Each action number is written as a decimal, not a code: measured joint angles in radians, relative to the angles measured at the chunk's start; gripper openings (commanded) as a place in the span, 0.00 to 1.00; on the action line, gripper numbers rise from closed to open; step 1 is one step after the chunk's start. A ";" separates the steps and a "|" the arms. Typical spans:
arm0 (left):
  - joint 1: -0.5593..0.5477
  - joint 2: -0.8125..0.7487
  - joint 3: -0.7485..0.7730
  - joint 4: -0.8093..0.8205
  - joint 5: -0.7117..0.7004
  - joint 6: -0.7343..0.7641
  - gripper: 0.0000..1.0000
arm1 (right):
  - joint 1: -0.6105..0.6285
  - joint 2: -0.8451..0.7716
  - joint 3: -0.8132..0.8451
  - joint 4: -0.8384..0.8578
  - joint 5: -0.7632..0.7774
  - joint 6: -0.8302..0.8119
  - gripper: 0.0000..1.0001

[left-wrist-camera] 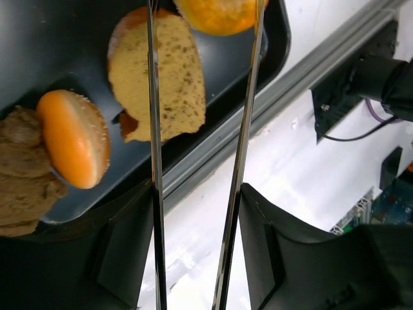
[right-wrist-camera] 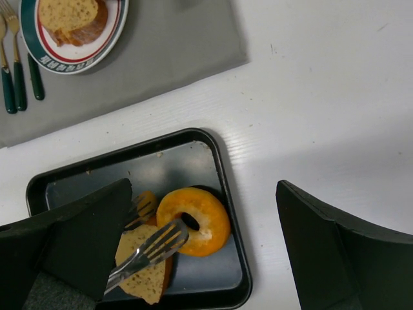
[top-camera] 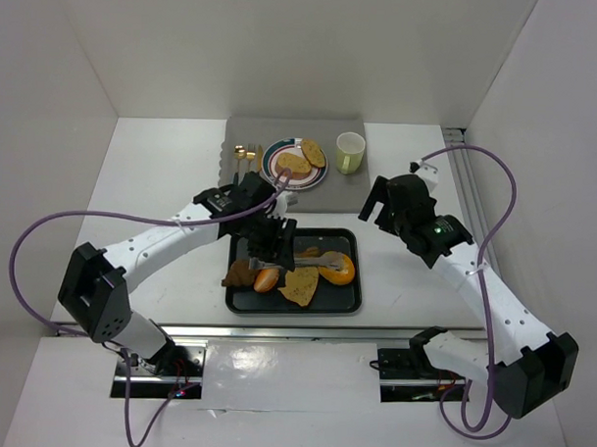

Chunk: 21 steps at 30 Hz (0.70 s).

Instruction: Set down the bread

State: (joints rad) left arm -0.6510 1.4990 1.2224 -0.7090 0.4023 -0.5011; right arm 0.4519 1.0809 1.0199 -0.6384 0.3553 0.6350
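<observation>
The left wrist view alone shows the left gripper (left-wrist-camera: pixel 196 187) clamped on the tongs (left-wrist-camera: pixel 153 129), their arms apart over a bread slice (left-wrist-camera: pixel 161 77) in the tray (left-wrist-camera: pixel 51 39), beside a bun (left-wrist-camera: pixel 72 147); the right wrist view shows the right gripper (right-wrist-camera: pixel 203 186) wide, holding nothing, near the tray's far right corner; from above, two slices lie on the plate (top-camera: pixel 272 149); the white table (top-camera: pixel 163 180) spreads from the tray's edges to both side walls.

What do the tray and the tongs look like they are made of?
Tray: probably metal with a dark, semi-matte coating; it has a thin rolled rim and a soft sheen on its floor.
Tongs: bare polished metal, likely steel; the thin strips are mirror-bright with sharp reflections.
</observation>
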 measured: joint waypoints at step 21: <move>-0.019 0.105 0.035 -0.010 0.008 0.006 0.39 | 0.000 0.033 0.000 -0.035 0.003 0.000 1.00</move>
State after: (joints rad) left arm -0.6704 1.6035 1.2575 -0.7193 0.4107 -0.4953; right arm 0.4519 1.1141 1.0199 -0.6739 0.3588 0.6350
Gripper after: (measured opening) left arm 0.424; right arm 0.999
